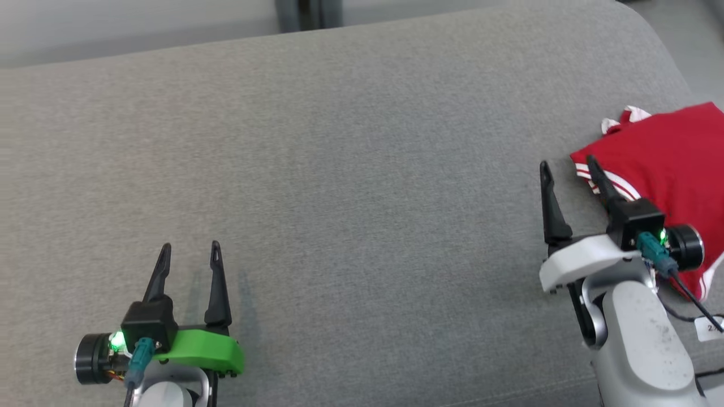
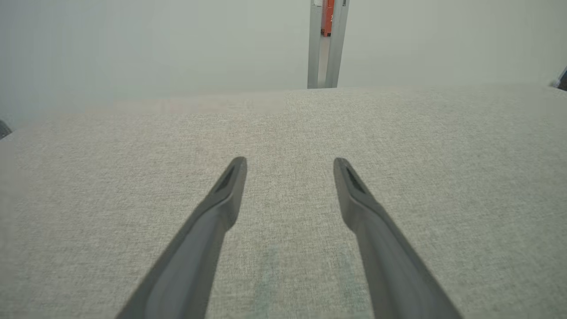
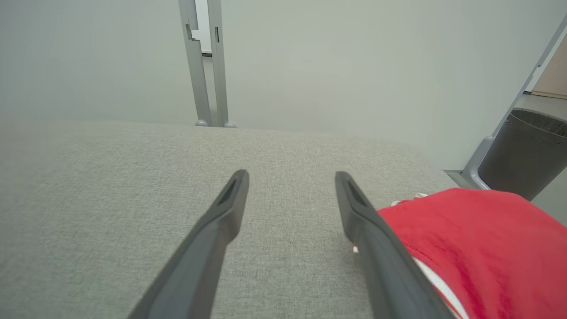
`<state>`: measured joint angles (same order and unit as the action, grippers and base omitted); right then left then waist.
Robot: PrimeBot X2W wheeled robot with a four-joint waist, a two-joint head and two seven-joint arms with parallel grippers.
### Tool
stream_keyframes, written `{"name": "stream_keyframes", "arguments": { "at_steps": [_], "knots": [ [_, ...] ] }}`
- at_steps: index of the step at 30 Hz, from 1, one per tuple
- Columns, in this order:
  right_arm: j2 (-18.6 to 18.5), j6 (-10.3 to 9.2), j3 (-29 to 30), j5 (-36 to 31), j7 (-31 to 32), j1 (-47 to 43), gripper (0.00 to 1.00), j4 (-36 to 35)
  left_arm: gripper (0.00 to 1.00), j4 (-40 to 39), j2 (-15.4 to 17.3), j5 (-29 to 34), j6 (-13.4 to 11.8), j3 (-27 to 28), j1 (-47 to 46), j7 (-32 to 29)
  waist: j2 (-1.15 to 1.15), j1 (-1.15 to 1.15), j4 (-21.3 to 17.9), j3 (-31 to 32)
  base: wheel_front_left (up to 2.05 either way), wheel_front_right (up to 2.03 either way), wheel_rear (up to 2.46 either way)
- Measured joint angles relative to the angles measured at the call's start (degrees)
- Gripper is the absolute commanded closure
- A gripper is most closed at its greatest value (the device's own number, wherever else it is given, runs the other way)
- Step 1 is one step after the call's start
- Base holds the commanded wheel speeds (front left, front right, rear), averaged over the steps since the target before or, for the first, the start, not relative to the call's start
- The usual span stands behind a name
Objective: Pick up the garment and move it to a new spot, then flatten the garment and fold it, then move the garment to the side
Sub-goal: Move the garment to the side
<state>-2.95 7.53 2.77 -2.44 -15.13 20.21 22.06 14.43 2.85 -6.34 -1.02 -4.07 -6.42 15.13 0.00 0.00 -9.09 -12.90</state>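
The folded red cloth garment with white stripes (image 1: 662, 152) lies at the right edge of the grey fabric-covered counter (image 1: 350, 169) — just beside the right pincer (image 1: 567, 163), fingers spread and empty. The left pincer (image 1: 190, 246) is well apart from it, also spread, holding nothing.

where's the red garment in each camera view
head view: red garment at the right edge, just right of the right end effector.
right wrist view: lower right corner, beside that end effector.
left wrist view: bare grey cushion ahead of the left end effector.
shared landmark: the grey metal post past the cushion's far edge, near the top of each view.
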Motion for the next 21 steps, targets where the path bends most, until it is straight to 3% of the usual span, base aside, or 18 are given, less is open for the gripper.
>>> {"name": "stream_keyframes", "arguments": {
  "at_steps": [6, 21],
  "knots": [
    [0.1, 0.01, -1.5, 6.2, 0.0, -4.6, 0.00, 0.8, 0.00, 0.2, 0.0, -0.2, -1.8, 0.8, 1.6, 0.0, 0.00, 0.00, 3.2, 3.0, 0.00, 0.00, 0.00],
    [0.1, 0.00, -3.3, 8.5, 0.0, -8.2, 0.00, 0.4, 0.00, 0.4, 0.0, -2.1, -0.8, 1.5, 4.4, 0.0, 0.00, 0.00, 9.9, 9.8, 0.00, 0.00, 0.00]
  ]
}}
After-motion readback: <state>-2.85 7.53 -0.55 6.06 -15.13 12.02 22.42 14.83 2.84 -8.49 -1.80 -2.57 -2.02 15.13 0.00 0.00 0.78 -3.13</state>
